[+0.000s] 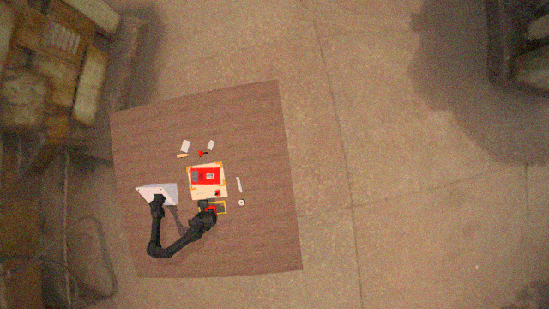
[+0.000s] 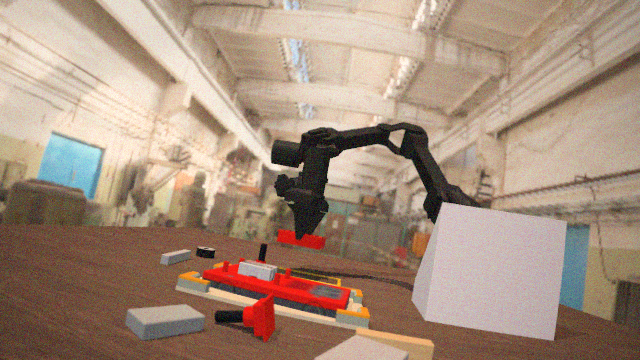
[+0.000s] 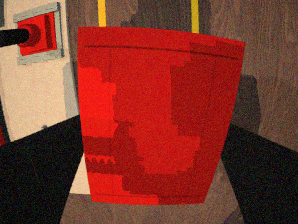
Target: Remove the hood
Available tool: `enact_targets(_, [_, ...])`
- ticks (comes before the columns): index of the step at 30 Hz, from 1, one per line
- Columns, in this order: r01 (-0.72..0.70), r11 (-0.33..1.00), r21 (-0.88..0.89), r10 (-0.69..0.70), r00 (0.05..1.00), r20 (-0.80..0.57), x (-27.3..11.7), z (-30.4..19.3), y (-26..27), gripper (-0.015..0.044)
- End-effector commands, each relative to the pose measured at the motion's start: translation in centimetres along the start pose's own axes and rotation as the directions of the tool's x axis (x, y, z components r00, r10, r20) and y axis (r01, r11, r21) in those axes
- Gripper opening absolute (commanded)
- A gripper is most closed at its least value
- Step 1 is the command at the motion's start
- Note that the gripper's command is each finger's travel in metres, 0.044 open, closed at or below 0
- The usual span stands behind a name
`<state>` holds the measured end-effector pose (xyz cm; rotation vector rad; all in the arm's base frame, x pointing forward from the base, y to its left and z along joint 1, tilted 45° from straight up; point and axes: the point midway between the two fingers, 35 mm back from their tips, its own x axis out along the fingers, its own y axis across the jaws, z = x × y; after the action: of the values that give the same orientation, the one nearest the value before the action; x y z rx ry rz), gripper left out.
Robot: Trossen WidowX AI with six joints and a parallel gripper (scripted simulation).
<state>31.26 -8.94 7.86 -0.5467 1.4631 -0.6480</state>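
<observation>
My gripper [image 2: 301, 237] [image 3: 154, 126] is shut on the red hood [image 1: 210, 209] [image 2: 312, 242] [image 3: 150, 115], with one black finger at each side of it. It holds the hood level, well above the table. The marked area, a yellow outline [image 1: 226, 208] [image 2: 320, 275] [image 3: 195, 17], lies on the table beside the car's board; from overhead the hood and gripper cover its left part. The toy car [image 1: 206, 182] [image 2: 230, 280] is a red body with a grey block in it, sitting between orange corner pieces on a cream board [image 1: 202, 194] [image 2: 240, 301] [image 3: 37, 95].
A red piece with a black peg [image 1: 217, 193] [image 3: 37, 36] stands upright on the board near the outline. A white bar [image 1: 238, 184] [image 2: 175, 257] and a small round part [image 1: 241, 202] [image 2: 205, 252] lie beyond. A white wedge-shaped box [image 1: 169, 190] [image 2: 495, 270] stands by the arm's base.
</observation>
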Motion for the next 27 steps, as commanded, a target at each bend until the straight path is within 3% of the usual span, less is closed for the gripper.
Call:
enact_targets(1, [0.005, 1.0, -0.006, -0.005, 1.0, -0.003, 0.5, -0.1, 0.0, 0.0])
enact_targets(27, [0.007, 1.0, -0.006, -0.008, 1.0, -0.003, 2.7, -0.2, -0.1, 0.0])
